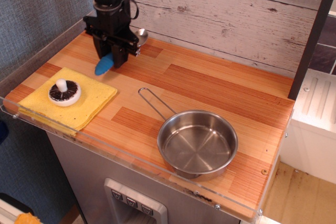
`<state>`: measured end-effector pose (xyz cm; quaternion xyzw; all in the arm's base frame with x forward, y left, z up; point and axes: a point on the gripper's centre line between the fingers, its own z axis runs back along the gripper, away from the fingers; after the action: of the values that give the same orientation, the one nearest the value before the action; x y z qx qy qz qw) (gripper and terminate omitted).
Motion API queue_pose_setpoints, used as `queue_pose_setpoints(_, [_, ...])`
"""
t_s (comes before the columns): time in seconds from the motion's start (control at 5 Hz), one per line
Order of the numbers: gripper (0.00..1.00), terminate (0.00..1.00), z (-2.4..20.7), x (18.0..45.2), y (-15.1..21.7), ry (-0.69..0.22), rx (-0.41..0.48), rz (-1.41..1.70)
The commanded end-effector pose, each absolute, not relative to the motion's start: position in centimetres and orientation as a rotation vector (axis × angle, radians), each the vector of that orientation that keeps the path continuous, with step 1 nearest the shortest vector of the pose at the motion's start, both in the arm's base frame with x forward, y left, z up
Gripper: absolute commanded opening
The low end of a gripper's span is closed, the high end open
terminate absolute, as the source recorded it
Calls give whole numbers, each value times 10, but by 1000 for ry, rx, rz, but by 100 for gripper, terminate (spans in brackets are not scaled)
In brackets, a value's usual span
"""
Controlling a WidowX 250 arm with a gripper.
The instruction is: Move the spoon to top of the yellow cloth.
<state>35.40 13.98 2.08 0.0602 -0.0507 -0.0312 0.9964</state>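
mushroom occupies yellow cloth; gripper holds spoon.

The blue-handled spoon hangs tilted, its silver bowl uppermost, at one o'clock from the flat yellow cloth.

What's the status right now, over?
Gripper shut on spoon, blue handle low, near yellow cloth back corner. Not on cloth yet. Mushroom sits on cloth; pan well clear.
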Motion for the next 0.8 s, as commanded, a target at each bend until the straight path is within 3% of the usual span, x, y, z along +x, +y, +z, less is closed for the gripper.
queue_pose_setpoints(0.0, [100,0,46,359,152,-142,121,-82])
queue_pose_setpoints(0.2, [100,0,61,359,148,-179,111,-131])
queue_pose_setpoints(0.6, [100,0,122,328,118,-272,79,-199])
